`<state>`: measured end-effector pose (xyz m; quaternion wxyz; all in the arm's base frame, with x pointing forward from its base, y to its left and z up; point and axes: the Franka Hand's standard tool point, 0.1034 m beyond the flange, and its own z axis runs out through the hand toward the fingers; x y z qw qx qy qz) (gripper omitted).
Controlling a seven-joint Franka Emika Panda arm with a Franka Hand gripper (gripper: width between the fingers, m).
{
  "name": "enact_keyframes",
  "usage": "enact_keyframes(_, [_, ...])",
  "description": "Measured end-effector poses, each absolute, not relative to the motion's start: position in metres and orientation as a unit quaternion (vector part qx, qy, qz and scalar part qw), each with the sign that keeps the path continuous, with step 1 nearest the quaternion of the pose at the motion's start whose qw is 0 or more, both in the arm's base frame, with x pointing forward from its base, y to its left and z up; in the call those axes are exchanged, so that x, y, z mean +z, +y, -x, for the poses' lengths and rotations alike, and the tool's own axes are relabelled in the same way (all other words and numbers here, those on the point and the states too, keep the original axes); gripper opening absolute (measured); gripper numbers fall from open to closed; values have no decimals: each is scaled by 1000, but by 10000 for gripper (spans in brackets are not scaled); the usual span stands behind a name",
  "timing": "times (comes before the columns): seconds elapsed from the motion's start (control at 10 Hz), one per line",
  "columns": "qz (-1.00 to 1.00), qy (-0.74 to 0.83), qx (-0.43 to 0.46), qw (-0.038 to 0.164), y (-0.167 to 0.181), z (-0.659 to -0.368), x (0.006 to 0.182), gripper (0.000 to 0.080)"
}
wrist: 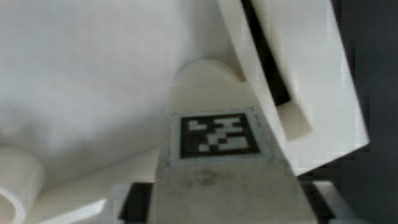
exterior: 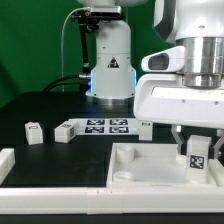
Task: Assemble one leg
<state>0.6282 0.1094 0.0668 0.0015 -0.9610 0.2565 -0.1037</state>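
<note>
My gripper (exterior: 197,148) is shut on a white leg (exterior: 197,157) whose black-and-white tag faces the camera. It holds the leg upright over the near right corner of the large white tray (exterior: 130,170). In the wrist view the leg (wrist: 219,120) runs out from between the jaws (wrist: 222,205), with its tag showing and its far end down at the tray's corner (wrist: 107,90). Dark fingers (wrist: 135,200) press on both sides of it. Whether the leg's tip touches the tray is hidden.
Three loose legs lie on the black table: one (exterior: 35,131) at the exterior view's left, one (exterior: 66,129) beside the marker board (exterior: 106,125), one (exterior: 146,124) at its right end. A white piece (exterior: 8,160) sits at the left edge. The robot base (exterior: 110,70) stands behind.
</note>
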Motion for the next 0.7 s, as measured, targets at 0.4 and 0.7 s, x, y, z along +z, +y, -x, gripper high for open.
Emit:
enact_keyframes(0.4, [897,428,-103,-25,82,-618,68,311])
enact_keyframes(0.7, [899,426,-103,-27,81,-617,67,528])
